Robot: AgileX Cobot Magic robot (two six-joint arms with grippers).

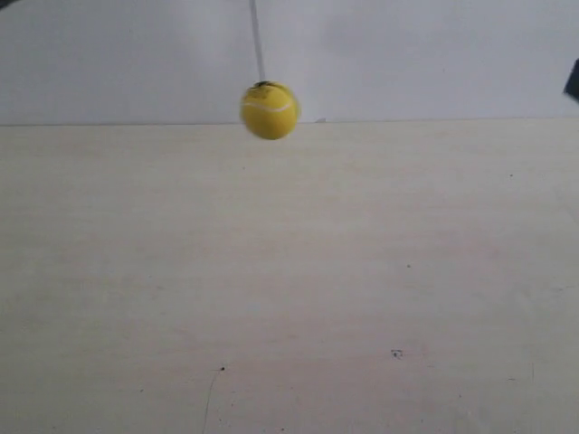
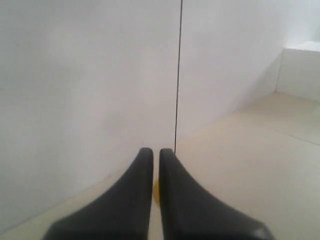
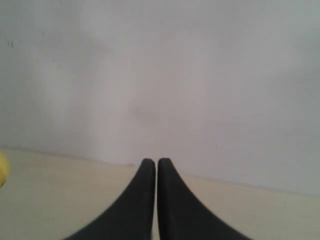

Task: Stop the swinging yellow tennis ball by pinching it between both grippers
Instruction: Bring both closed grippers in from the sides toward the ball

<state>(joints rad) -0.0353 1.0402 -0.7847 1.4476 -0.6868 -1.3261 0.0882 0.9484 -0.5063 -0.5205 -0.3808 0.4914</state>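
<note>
In the exterior view the ball [image 1: 269,110] hangs on a pale string [image 1: 258,41] clear of the tabletop [image 1: 289,289], in front of the white wall [image 1: 109,54], a little left of centre. Its outline is slightly blurred. At the right edge a dark scrap [image 1: 573,81] is cut off; what it is cannot be told. Another dark bit shows at the top left corner.

The left pincer [image 2: 156,152] is pressed nearly together, with only a thin slit between its fingers. Through that slit a speck of the ball [image 2: 156,192] shows yellow; the rest is hidden. The string [image 2: 178,75] runs up as a thin dark line.

The right pincer [image 3: 152,162] is likewise pressed together, holding nothing. The ball [image 3: 2,170] is only a yellow sliver, cut off by the frame edge, well apart from the fingers.
</note>
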